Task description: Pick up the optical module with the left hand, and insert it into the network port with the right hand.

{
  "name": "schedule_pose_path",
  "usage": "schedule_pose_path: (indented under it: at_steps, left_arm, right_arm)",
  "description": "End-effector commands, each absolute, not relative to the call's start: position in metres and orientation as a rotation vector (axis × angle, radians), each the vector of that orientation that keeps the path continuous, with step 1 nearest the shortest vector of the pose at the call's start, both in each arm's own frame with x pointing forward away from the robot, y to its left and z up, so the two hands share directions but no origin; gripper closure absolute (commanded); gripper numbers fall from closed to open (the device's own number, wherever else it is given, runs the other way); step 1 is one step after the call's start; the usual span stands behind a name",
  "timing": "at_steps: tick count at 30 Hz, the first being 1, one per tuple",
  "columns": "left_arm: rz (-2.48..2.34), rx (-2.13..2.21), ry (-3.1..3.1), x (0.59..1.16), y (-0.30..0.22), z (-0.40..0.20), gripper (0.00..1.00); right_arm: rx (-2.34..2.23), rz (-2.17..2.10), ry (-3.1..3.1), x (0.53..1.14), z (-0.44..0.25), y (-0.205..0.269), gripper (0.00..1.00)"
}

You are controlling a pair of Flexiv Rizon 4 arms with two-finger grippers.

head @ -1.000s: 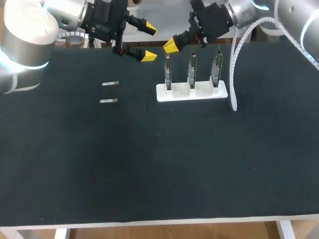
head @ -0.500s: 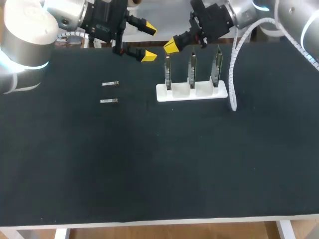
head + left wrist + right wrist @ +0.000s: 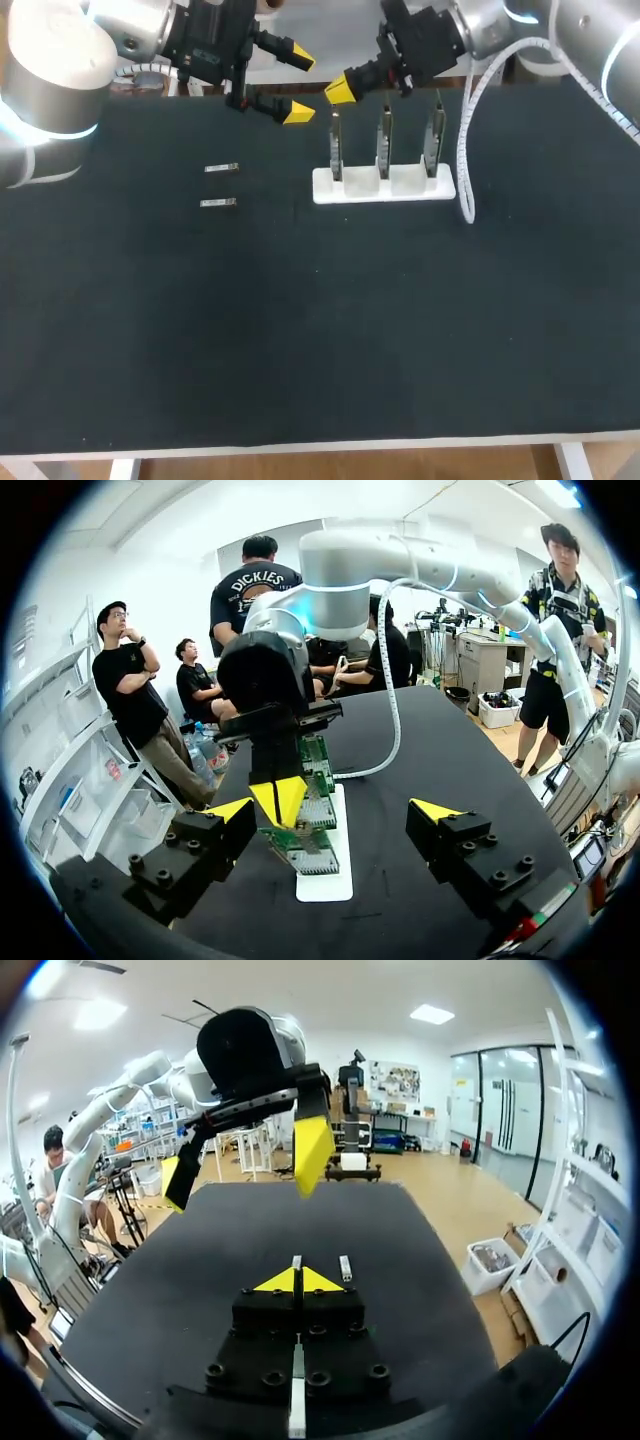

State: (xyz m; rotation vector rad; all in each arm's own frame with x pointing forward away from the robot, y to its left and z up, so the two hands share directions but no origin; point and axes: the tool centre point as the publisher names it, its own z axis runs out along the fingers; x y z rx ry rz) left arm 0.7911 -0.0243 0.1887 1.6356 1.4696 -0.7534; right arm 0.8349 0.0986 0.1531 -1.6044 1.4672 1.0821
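Two modules [image 3: 221, 168] lie left of centre, with both grippers high in frame.
The left gripper [image 3: 298, 86] gapes open at upper middle. The right gripper [image 3: 340, 90], tips pressed together and empty, hangs by the port rack [image 3: 385, 187].

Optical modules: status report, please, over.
Left pincer open, empty. Right pincer shut, empty, over the board rack. Far optical module and near optical module lie loose on the table. Nothing blocks them.

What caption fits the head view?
Open left hand and shut right hand hover near two optical modules and a white board stand.
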Motion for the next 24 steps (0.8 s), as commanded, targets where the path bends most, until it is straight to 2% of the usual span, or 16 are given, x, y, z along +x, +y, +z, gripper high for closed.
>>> schedule_pose_path:
  at_steps: [1, 10, 24]
  left_arm:
    - [-0.752, 1.64, 1.473, 0.792, -0.025, 0.19, 0.0]
    - [-0.752, 1.64, 1.473, 0.792, -0.025, 0.19, 0.0]
    - [-0.752, 1.64, 1.473, 0.792, -0.025, 0.19, 0.0]
  right_arm:
    - [-1.66, 1.105, 1.428, 0.841, 0.171, 0.096, 1.0]
    - [-1.664, 1.063, 1.43, 0.832, 0.183, 0.085, 1.0]
    - [-1.603, 0.988, 1.525, 0.806, 0.186, 0.041, 1.0]
